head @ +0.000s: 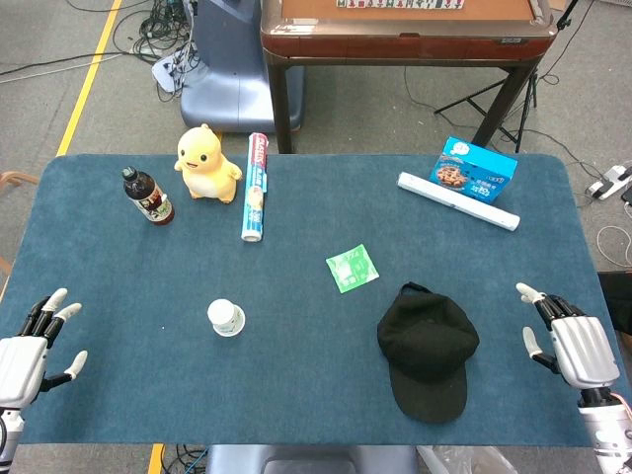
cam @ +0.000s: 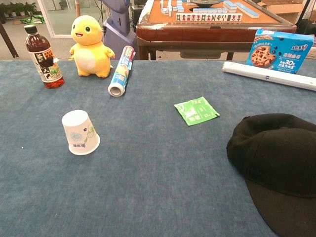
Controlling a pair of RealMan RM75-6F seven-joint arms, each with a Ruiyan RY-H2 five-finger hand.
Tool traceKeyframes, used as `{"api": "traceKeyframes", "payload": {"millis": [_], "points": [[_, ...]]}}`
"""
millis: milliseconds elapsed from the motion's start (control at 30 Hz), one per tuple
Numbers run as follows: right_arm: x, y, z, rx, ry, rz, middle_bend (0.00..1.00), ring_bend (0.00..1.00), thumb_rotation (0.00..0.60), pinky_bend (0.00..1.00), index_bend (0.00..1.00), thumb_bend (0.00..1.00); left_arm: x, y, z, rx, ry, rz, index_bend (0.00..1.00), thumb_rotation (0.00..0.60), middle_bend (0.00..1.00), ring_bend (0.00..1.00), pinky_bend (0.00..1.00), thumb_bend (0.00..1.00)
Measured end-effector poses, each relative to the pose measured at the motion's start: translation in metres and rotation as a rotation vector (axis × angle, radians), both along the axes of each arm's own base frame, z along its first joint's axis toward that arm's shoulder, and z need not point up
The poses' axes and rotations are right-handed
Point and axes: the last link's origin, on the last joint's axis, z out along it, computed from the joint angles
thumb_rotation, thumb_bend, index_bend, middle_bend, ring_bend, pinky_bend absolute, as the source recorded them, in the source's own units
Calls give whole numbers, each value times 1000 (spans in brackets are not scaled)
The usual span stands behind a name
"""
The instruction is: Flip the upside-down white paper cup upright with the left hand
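On blue table (head: 296, 395), white paper cup (cam: 80, 132) upside-down, axis vertical, rim down

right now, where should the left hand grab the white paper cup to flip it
Grip the white paper cup around its side wall, about mid-height, coming in from the robot's left, where the left hand waits open. The cup stands mouth-down with its closed base on top, so there is no rim to pinch; the tapered wall is the only graspable part. A side grasp probably leaves the wrist free to roll it upright.
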Motion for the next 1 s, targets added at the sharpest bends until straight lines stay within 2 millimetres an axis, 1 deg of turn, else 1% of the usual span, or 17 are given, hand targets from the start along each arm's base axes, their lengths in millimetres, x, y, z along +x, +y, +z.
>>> {"api": "traceKeyframes", "payload": {"millis": [333, 400, 467, 500, 600, 667, 733, 867, 1000], "points": [[0, -1, 3, -13, -2, -7, 308, 277, 600, 474, 197, 501, 0, 1, -3, -17, 7, 5, 176, 600, 64, 59, 489, 283], [0, -1, 3, -18, -3, -9, 308, 277, 600, 474, 197, 501, 1, 1, -4, -22, 10, 3, 178, 600, 45, 35, 453, 270], [0, -1, 4, -20, -2, -9, 308, 277, 600, 474, 197, 500, 2, 1, -6, -29, 15, -5, 183, 600, 4, 2, 388, 246], [0, -1, 4, -21, 0, -9, 308, 277, 600, 474, 197, 500, 3, 2, -6, -30, 18, -12, 185, 600, 0, 0, 366, 238], [1, 0, 6, -25, 3, -6, 308, 277, 600, 474, 197, 499, 10, 4, -9, -37, 33, -49, 188, 600, 0, 0, 257, 222], [2, 1, 8, -34, 1, -3, 308, 277, 600, 474, 197, 499, 16, 7, -12, -47, 46, -82, 189, 600, 0, 0, 211, 219], [3, 3, 10, -43, -2, -3, 308, 277, 600, 474, 197, 498, 22, 10, -16, -59, 63, -114, 191, 600, 0, 0, 192, 217], [2, 5, 16, -60, -2, -17, 308, 277, 600, 474, 197, 496, 33, 17, -22, -90, 102, -176, 193, 600, 0, 0, 190, 217], [2, 6, 20, -76, -7, -21, 308, 277, 600, 474, 197, 495, 40, 26, -28, -120, 148, -217, 194, 600, 0, 0, 181, 216]]}}
